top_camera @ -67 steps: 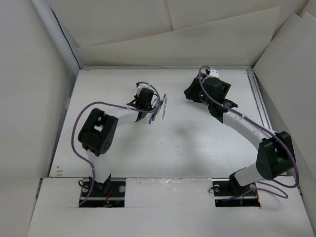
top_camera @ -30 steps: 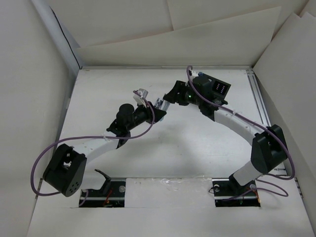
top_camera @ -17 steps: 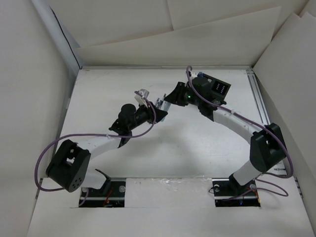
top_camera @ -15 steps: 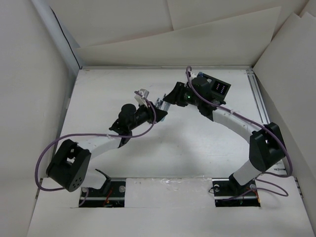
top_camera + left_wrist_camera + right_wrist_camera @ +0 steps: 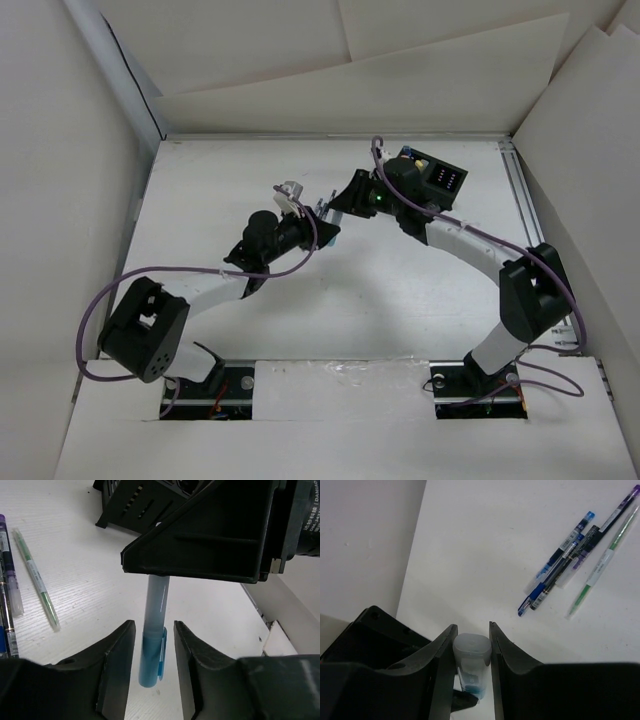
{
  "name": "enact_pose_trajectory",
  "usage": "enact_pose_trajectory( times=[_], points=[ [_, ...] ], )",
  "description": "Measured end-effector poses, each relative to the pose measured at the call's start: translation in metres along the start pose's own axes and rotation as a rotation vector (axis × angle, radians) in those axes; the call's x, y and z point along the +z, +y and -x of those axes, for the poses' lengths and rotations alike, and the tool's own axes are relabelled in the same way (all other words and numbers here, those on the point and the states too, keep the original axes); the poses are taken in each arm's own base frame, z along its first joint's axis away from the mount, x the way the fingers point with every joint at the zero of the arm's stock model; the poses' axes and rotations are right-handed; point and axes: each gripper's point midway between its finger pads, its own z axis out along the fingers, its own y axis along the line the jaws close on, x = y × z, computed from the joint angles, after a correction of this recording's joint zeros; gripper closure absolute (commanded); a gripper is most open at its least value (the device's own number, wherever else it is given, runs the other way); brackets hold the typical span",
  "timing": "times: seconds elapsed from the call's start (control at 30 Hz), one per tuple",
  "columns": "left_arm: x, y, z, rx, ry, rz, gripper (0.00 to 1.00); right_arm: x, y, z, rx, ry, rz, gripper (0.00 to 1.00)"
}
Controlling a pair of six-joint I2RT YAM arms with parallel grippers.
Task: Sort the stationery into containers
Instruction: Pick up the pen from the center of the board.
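Your right fingers (image 5: 440, 670) pinch the blue pen (image 5: 471, 652) at its pale end; your left fingers (image 5: 117, 665) flank its cap, just clear. Left arm (image 5: 205, 290) and right arm (image 5: 480, 245) meet mid-table. The black box (image 5: 132, 502) is partly hidden.

I've got a blue pen (image 5: 152, 650), clear barrel with a blue cap, up off the table (image 5: 90, 595), its clear end pinched in the right gripper (image 5: 471, 630). Several slim pens (image 5: 561, 547) lie side by side on the table. The black box (image 5: 131, 505) stands farther back.
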Motion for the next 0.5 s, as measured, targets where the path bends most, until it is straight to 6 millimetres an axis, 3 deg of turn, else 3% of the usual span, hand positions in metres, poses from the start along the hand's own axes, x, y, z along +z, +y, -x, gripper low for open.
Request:
enact_pose_trajectory(
  times=[0.2, 0.37, 0.5],
  points=[
    [-0.002, 0.001, 0.007, 0.0, -0.028, 0.014, 0.4, -0.001, -0.014, 0.01, 0.006, -0.026, -0.034, 0.99],
    [-0.013, -0.011, 0.03, 0.025, -0.101, 0.014, 0.4, -0.011, -0.045, 0.046, 0.027, -0.104, -0.096, 0.99],
    [-0.023, -0.012, 0.049, 0.039, -0.172, 0.053, 0.46, -0.032, -0.081, 0.101, 0.045, -0.234, -0.178, 0.99]
  ],
)
